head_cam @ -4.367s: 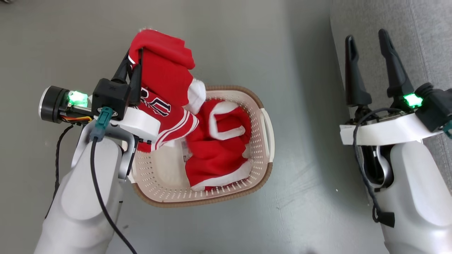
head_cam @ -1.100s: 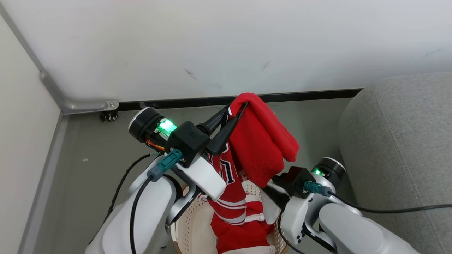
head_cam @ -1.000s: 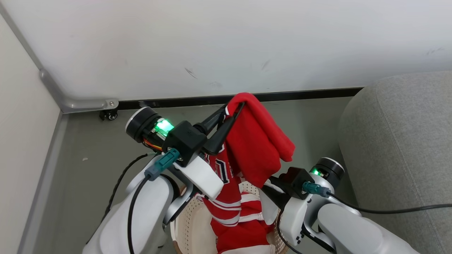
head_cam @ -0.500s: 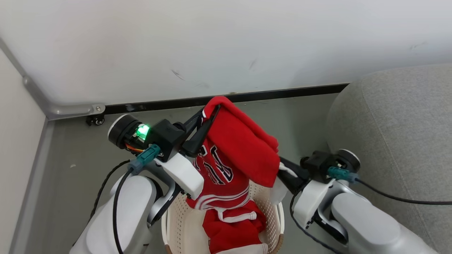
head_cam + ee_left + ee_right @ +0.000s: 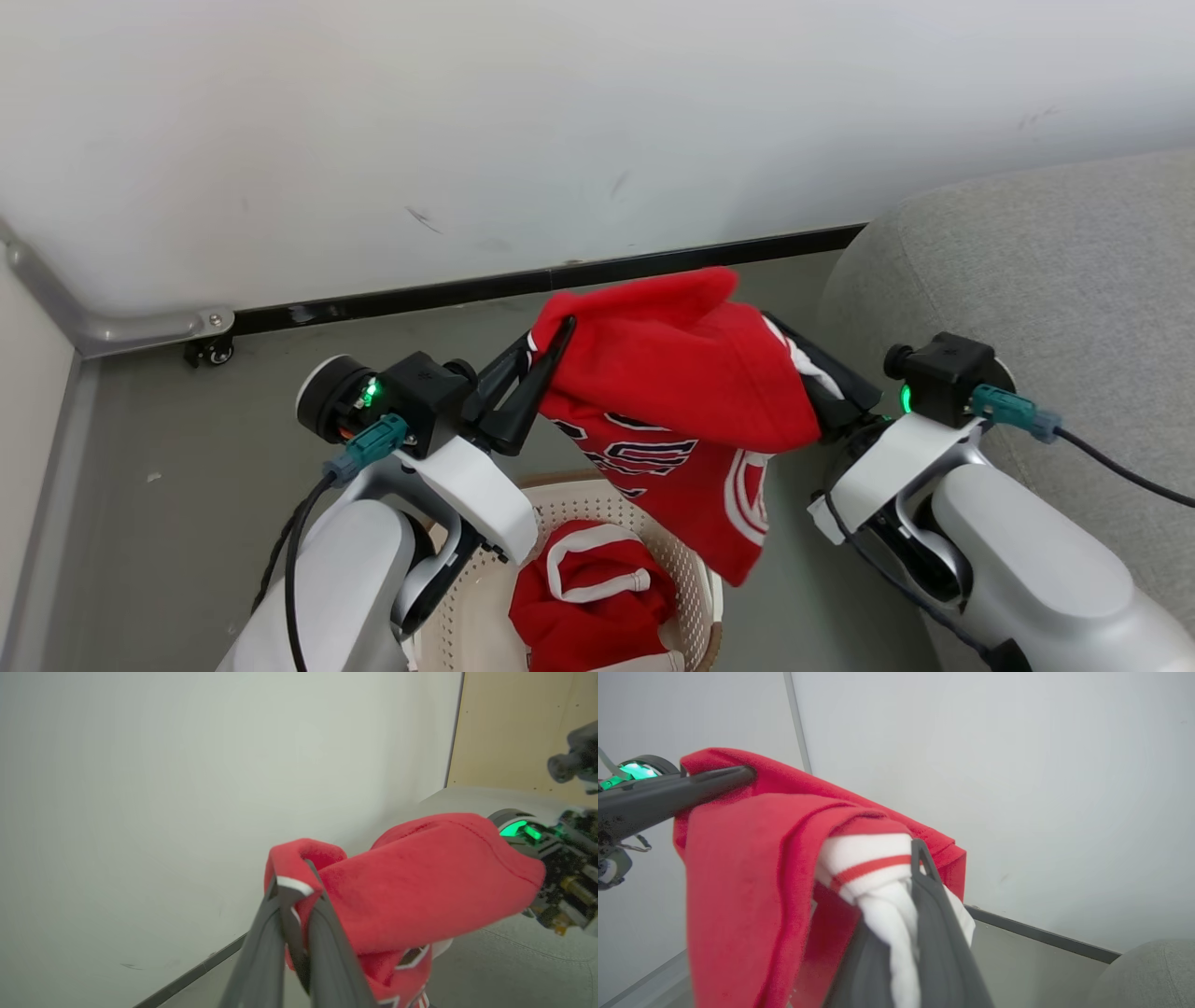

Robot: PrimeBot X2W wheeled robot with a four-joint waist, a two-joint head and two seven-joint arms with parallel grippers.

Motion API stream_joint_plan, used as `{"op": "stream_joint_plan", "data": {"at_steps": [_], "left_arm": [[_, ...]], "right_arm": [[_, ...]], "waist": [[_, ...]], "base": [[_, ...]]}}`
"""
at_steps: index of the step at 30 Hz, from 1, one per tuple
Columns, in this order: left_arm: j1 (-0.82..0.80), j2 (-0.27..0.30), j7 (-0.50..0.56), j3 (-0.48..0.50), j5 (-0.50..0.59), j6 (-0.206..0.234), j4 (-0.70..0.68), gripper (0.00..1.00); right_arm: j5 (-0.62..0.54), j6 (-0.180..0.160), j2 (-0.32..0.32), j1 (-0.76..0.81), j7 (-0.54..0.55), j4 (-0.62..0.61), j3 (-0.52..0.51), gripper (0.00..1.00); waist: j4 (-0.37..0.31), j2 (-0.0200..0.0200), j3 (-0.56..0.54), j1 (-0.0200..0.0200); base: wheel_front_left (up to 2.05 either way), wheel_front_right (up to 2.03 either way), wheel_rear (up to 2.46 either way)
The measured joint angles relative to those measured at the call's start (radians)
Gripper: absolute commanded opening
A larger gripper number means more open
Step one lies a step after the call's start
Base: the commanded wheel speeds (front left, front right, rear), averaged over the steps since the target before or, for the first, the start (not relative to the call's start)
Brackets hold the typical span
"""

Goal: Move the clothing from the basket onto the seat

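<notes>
A white wall with a black baseboard meets a grey floor. One light-grey seat fills the right side, its rounded edge just beside the right arm. There are two red garments. One, a lettered jersey, hangs stretched in the air above the single basket, with the left gripper clenched on one end and the right gripper clenched on its white trim. The second garment lies inside the basket. Open floor spreads to the left.

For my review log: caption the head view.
Left gripper and right gripper hold a red jersey above the laundry basket, beside a grey sofa.
</notes>
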Motion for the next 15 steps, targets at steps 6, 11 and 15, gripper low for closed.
{"op": "stream_joint_plan", "data": {"at_steps": [6,11,15], "left_arm": [[0.015,0.008,-0.008,-0.023,-0.049,0.000,0.004,1.00],[0.020,0.026,-0.010,-0.036,-0.082,-0.001,0.001,1.00],[0.020,0.055,-0.015,-0.050,-0.104,-0.001,-0.008,1.00]], "right_arm": [[0.002,0.000,-0.027,0.010,0.000,-0.032,-0.045,0.00],[0.002,0.000,-0.053,0.028,0.000,-0.054,-0.101,0.00],[0.002,0.000,-0.077,0.035,0.000,-0.069,-0.149,0.00]], "waist": [[-0.017,0.0000,-0.009,0.0000],[-0.028,0.0000,-0.014,0.0000],[-0.038,0.0000,-0.015,0.0000]], "base": [[0.00,0.00,0.00],[0.00,0.00,0.00],[0.00,0.00,0.00]]}}
